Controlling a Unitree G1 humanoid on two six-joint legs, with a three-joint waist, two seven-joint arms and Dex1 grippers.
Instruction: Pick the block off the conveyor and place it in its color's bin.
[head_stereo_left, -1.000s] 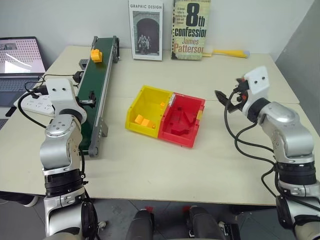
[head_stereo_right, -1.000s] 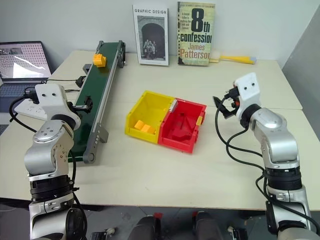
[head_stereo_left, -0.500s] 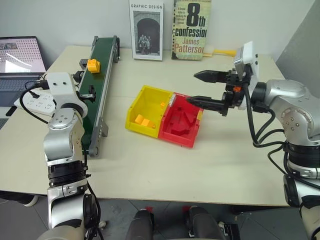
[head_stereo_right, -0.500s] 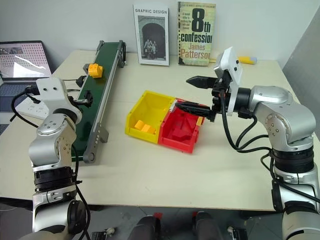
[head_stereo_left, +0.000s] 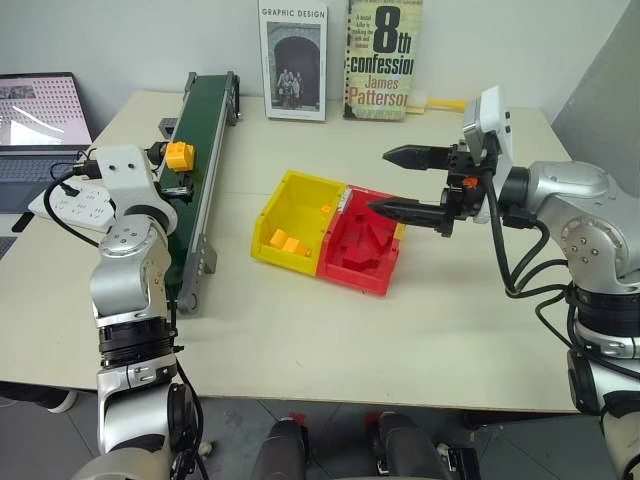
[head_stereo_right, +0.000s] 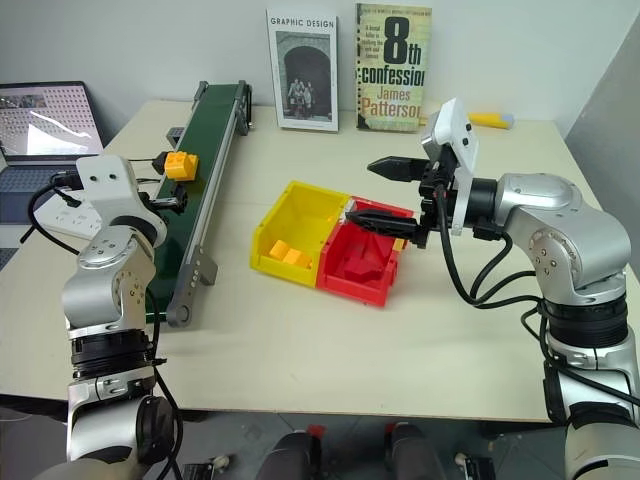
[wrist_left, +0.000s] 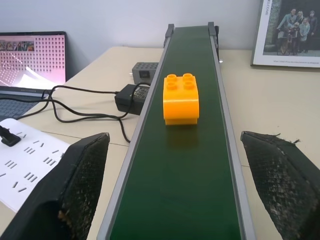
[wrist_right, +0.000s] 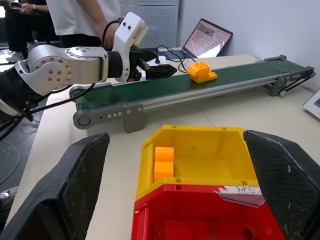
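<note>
- Block (wrist_left: 181, 98): yellow-orange, studded, seen lying on the conveyor (head_stereo_left: 197, 150), just ahead of the left gripper (wrist_left: 180, 185), whose fingers are spread wide.
- Right gripper (head_stereo_left: 405, 183): held wide apart, nothing gripped, over the red bin (head_stereo_left: 365, 245) beside the yellow bin (head_stereo_left: 290, 215).
- Books: titles read "GRAPHIC DESIGN" (head_stereo_left: 292, 60) and "8th confession, James Patterson" (head_stereo_left: 380, 60).

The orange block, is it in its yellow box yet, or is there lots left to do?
Not yet. The block rides the conveyor, ungrabbed. The left gripper waits open just ahead of it. The right gripper hangs open over the bins. Grabbing, carrying and dropping it into the yellow bin, which holds small orange blocks, remain.
</note>
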